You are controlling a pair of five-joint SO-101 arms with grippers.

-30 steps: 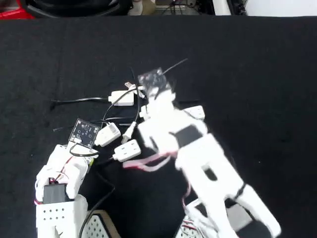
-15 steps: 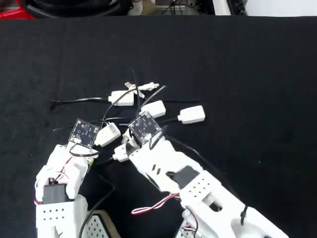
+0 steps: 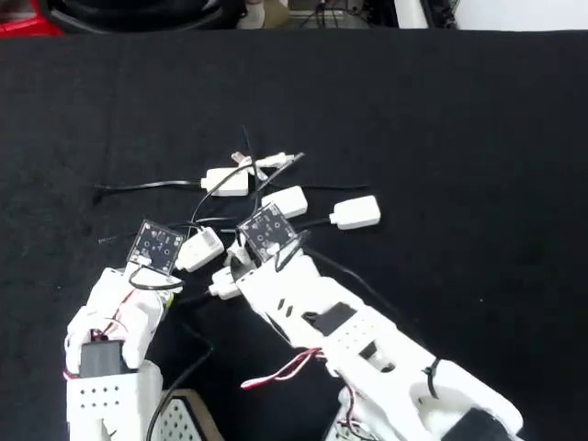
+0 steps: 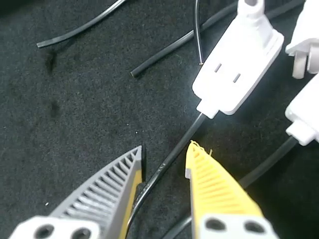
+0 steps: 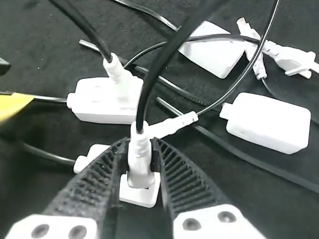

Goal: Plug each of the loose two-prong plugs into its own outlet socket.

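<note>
My right gripper (image 5: 138, 145) has black ribbed fingers on white bases, and between them I see a white plug (image 5: 139, 164) on a glossy black cord (image 5: 152, 79). The outlet blocks (image 5: 107, 102) just ahead of it are plain white. My left gripper (image 4: 164, 148) has one grey ribbed finger edged in yellow and one solid yellow ribbed finger, with a white socket (image 4: 238, 67) ahead of it showing two dark slots. The cloth (image 4: 60, 109) under both is matte black, flecked with pale specks.

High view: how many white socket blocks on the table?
5. Far block beside the loose plugs; middle block; rightmost block; near block ahead of the left gripper; last block partly under the right gripper, which clamps a plug. The right arm may hide others.
</note>
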